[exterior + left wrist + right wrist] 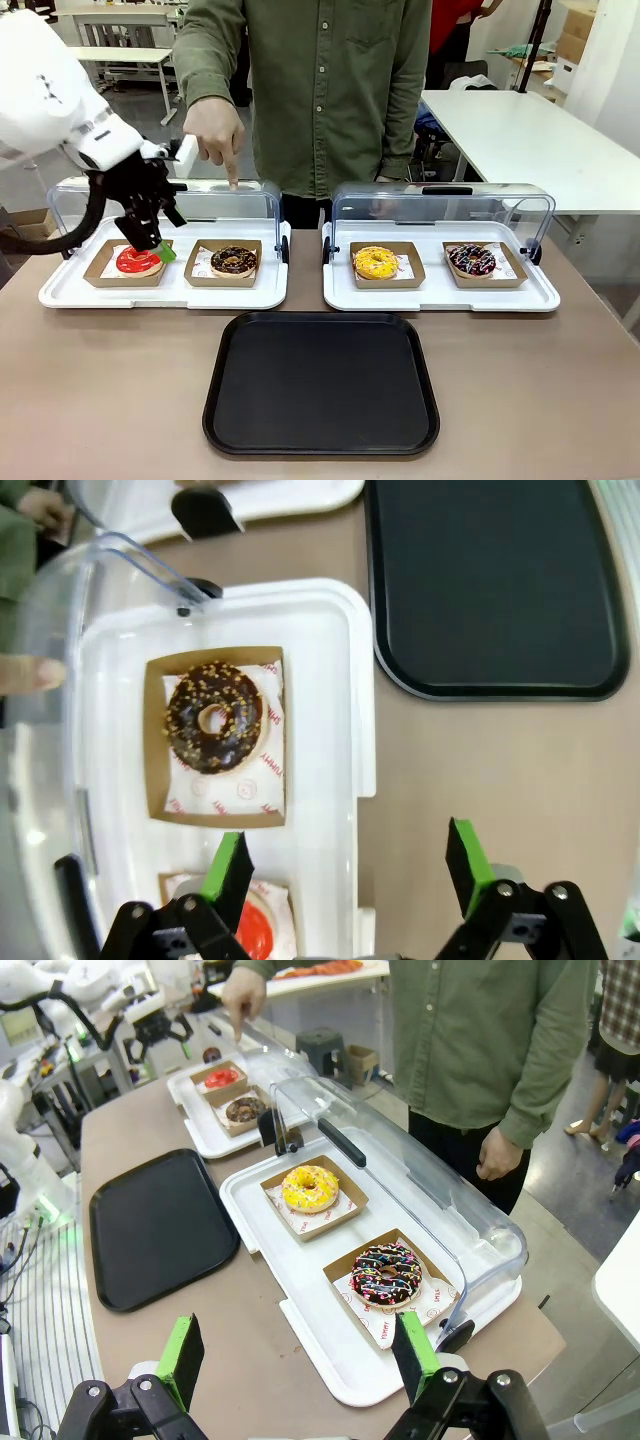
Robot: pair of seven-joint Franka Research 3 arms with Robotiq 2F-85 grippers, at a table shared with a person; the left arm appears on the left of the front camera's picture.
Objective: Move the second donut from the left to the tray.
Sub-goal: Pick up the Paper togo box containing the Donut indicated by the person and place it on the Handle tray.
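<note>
Chocolate-glazed, crumb-topped ring donut (234,261) sits untouched in its brown cardboard box (199,277) on the left white display tray (60,290). Left gripper (152,245) hangs over the neighbouring red-glazed donut (138,261), jaws spread, empty. Risk: descending from here would likely grab the wrong donut.

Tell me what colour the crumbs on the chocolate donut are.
Brownish-orange, on the chocolate-glazed ring donut; left wrist view shows it best.

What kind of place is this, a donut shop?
Probably a robot lab staged as a bakery counter: donuts in lidded display trays, a white robot arm over them, work tables behind.
</note>
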